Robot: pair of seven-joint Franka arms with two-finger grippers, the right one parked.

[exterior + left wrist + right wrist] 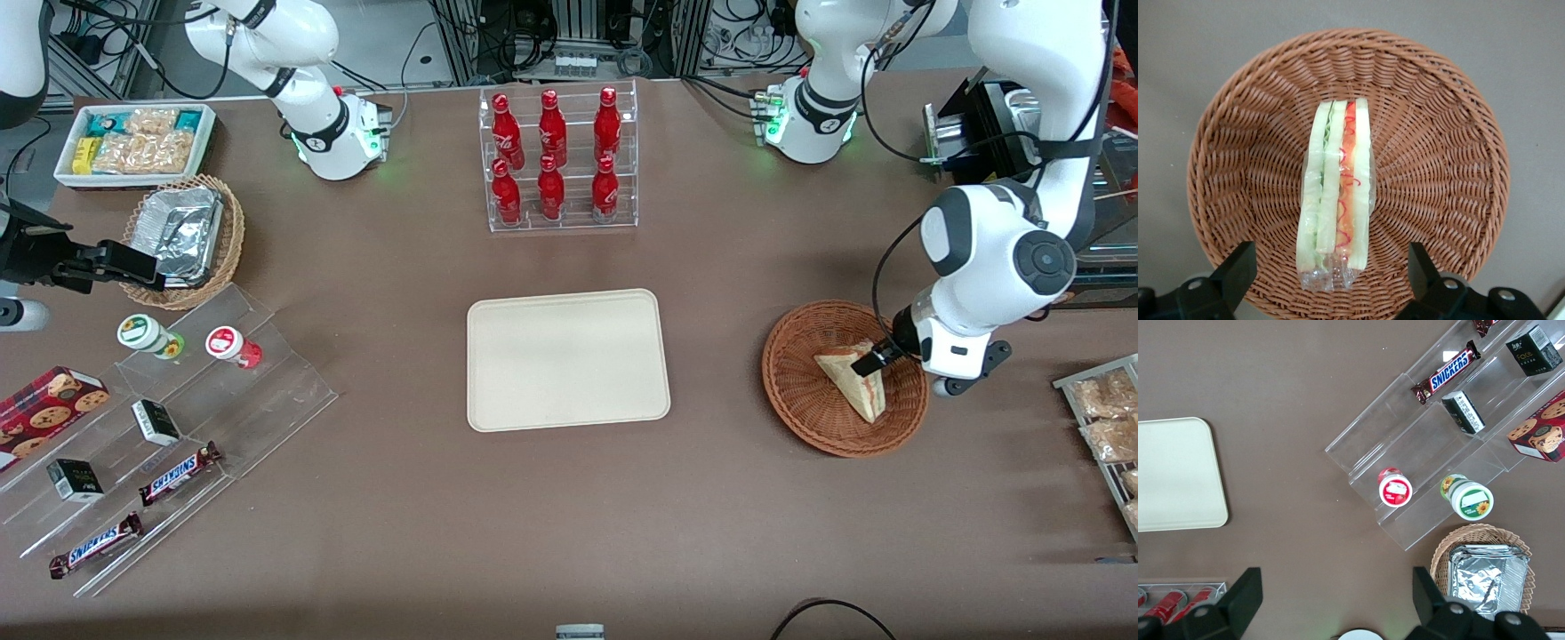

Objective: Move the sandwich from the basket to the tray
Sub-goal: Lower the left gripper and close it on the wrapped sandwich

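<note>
While the tool (1331, 277) gapes wide, the wrapped triangular sandwich (1335, 193) rests in the woven basket (1438, 153).

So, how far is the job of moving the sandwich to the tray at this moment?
Early stage. Done: the gripper is above the basket, its open fingers still well above the sandwich. In hand: nothing is grasped; the sandwich lies in the basket. Left: lower, close, lift, carry it to the tray, which holds nothing.

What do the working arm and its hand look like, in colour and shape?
The working arm is glossy white with rounded segments, dark grey joint caps and a black cable. Its hand, above the basket, has a white body and black fingers.
</note>
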